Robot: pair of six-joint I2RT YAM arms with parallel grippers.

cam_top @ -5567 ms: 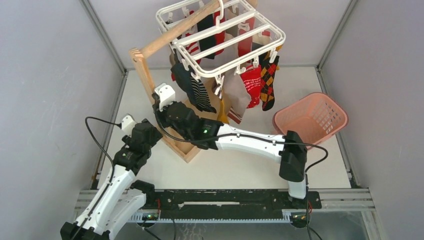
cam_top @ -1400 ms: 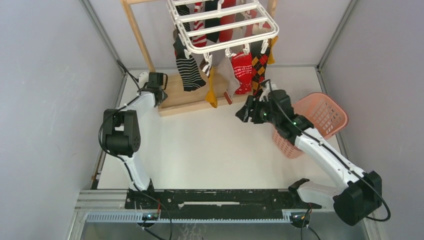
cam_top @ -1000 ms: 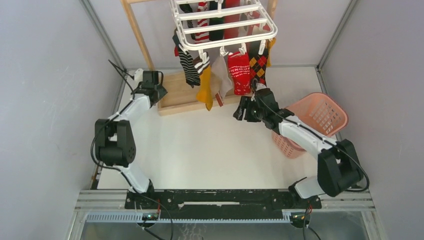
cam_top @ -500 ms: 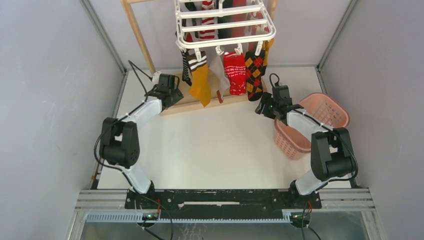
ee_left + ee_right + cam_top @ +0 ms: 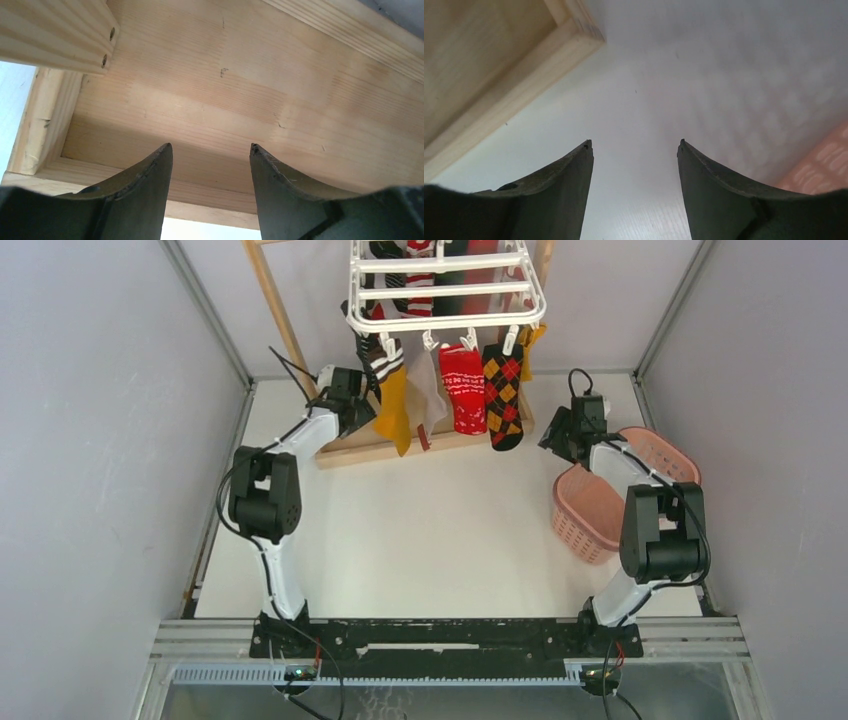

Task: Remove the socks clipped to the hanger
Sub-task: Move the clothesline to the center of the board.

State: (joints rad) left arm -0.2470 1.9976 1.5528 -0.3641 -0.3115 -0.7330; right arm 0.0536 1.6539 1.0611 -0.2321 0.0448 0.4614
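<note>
Several small fabric socks [image 5: 464,390], red patterned, argyle and mustard among them, hang clipped to the white plastic rectangular drying hanger [image 5: 445,324] at the upper centre of the top view. The left tool [image 5: 210,147] is spread and empty, facing the pale wooden stand base [image 5: 225,75]. The right tool [image 5: 634,142] is spread and empty above the white desk [image 5: 649,90], near the pink plastic basket [image 5: 590,510].

The hanger [image 5: 447,285] is white moulded plastic with a smooth, slightly glossy finish. The socks [image 5: 463,390] are soft knitted cloth, matt. The stand base [image 5: 240,85] is pale bare wood with visible grain, fitted with metal screw heads [image 5: 112,34]. The basket [image 5: 590,510] is pink latticed plastic. The tabletop [image 5: 430,540] is white, smooth and matt.
</note>
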